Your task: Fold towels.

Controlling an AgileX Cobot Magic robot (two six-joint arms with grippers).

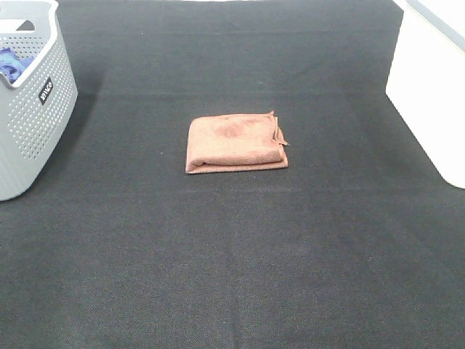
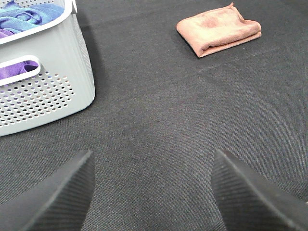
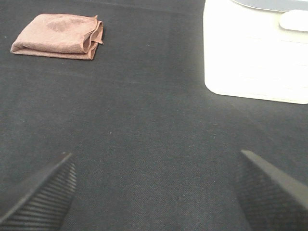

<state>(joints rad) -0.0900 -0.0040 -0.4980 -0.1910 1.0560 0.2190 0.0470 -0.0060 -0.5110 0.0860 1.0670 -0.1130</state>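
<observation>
A reddish-brown towel (image 1: 236,142) lies folded into a compact rectangle in the middle of the black table; its layered edge faces the front. Both wrist views also catch the towel (image 2: 219,30) (image 3: 58,35) well ahead of the fingers. My left gripper (image 2: 151,192) is open, well above bare table, holding nothing. My right gripper (image 3: 154,192) is open too, with nothing between its fingers. Neither gripper shows in the exterior high view.
A grey perforated basket (image 1: 33,109) stands at the far left, with blue and purple cloths (image 2: 24,19) inside. A white box (image 1: 432,87) sits at the right edge of the table. The table surface (image 1: 232,262) is black fabric.
</observation>
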